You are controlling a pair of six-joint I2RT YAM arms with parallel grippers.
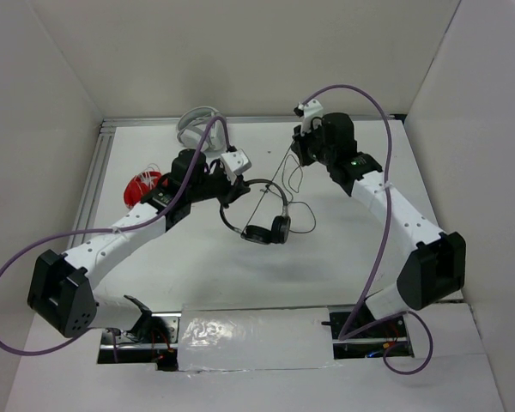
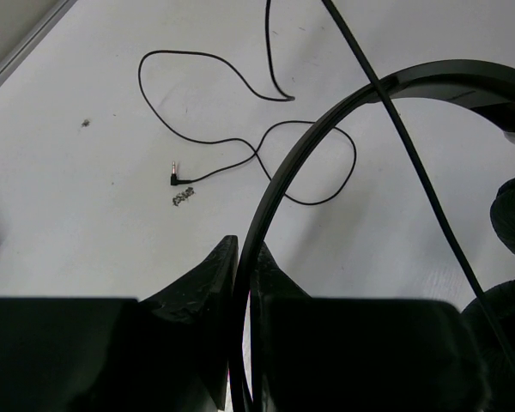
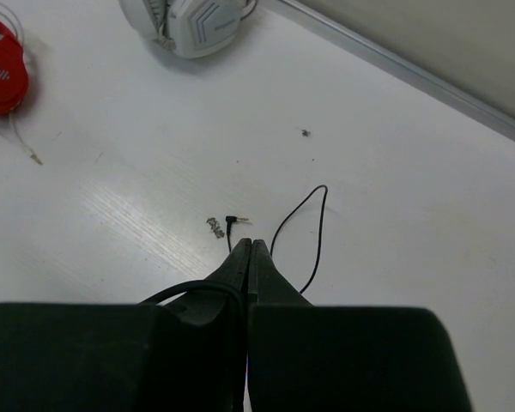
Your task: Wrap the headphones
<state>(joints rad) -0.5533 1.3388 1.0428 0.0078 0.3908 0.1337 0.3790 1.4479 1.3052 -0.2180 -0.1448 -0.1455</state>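
The black headphones [image 1: 270,225] hang above the table at its middle, ear pads [image 1: 281,229] down. My left gripper [image 1: 233,193] is shut on their thin headband [image 2: 326,129], which runs between the jaws in the left wrist view. My right gripper [image 1: 299,154] is farther back and to the right, shut on the thin black cable [image 3: 189,290], which enters its jaws from the left. A stretch of cable [image 2: 421,176] runs taut from the headphones up towards it. The rest lies in loose loops [image 2: 240,142] on the table, ending in the plug [image 3: 233,221].
White/grey headphones [image 1: 196,124] lie at the back edge of the table, also in the right wrist view [image 3: 189,21]. Red headphones [image 1: 143,186] lie at the left behind my left arm, also in the right wrist view [image 3: 2,73]. White walls enclose the table.
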